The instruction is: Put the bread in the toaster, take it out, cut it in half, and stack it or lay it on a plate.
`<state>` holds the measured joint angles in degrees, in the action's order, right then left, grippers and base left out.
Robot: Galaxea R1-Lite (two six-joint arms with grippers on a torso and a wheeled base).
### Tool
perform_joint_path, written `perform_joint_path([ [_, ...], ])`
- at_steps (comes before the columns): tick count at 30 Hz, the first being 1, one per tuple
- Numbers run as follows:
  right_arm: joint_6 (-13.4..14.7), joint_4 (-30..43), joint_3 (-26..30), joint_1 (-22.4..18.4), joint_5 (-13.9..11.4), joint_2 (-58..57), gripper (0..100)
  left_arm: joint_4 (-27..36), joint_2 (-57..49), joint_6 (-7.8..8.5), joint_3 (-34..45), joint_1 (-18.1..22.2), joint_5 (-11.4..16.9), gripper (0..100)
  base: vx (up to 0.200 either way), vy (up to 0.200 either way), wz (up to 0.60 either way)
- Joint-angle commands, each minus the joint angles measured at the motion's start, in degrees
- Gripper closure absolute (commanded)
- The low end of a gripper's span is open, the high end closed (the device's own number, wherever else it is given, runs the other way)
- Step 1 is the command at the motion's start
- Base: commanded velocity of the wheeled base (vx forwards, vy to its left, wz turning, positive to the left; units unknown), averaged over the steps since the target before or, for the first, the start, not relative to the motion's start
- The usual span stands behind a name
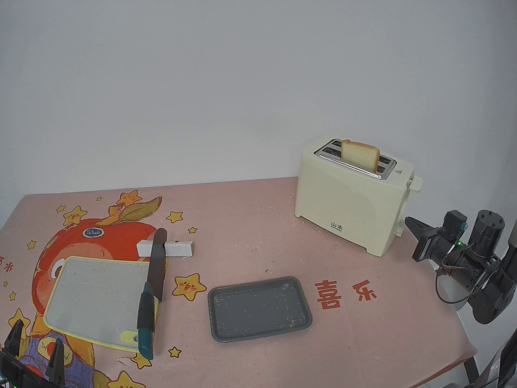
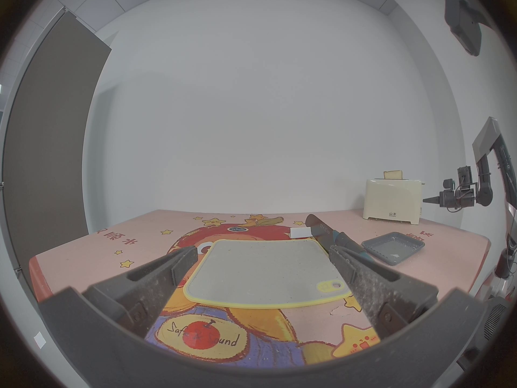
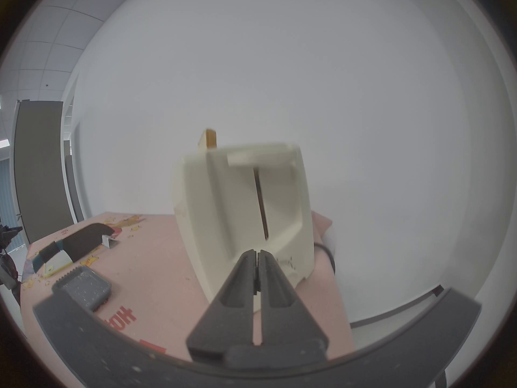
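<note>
A slice of bread (image 1: 361,155) stands upright in one slot of the cream toaster (image 1: 353,195), its top half showing above the rim. My right gripper (image 1: 412,224) is shut with nothing in it, just right of the toaster's lever end; in the right wrist view its fingertips (image 3: 257,256) point at the lever slot of the toaster (image 3: 242,206), below the lever (image 3: 261,156). My left gripper (image 2: 264,260) is open and empty at the table's front left corner (image 1: 35,351), facing the cutting board (image 2: 264,273). The grey plate (image 1: 259,308) lies bare at the table's front middle.
A knife (image 1: 152,292) with a teal handle lies along the right edge of the cutting board (image 1: 97,297), its blade resting on a small white block (image 1: 177,248). The pink tablecloth (image 1: 253,227) covers the table; its right edge runs close to the right arm.
</note>
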<state>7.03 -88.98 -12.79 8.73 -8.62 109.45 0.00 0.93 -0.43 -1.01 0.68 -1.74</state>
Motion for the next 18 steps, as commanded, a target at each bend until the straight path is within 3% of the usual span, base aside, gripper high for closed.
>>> perform_joint_path([
  [1, 0.0, -0.1, -0.7, -0.5, 0.0, -5.2, 100, 0.0, -0.4, -0.01, 1.0, 0.0, 0.0, 0, 0.0, 0.0, 0.0],
  [5, -0.1, 0.9, -1.5, -0.9, 0.0, -8.3, 100, 0.0, -0.4, -0.01, 1.0, 0.0, 0.0, 0, 0.0, 0.0, 0.0],
  [13, -0.3, 10.4, -3.3, -0.8, -0.1, -17.0, 100, 0.0, -0.4, -0.01, 1.0, 0.0, 0.0, 0, 0.0, 0.0, 0.0],
  [18, -0.5, 10.7, -3.5, -0.8, 0.0, -17.7, 100, 0.0, -0.4, -0.01, 1.0, 0.0, 0.0, 0, 0.0, 0.0, 0.0],
])
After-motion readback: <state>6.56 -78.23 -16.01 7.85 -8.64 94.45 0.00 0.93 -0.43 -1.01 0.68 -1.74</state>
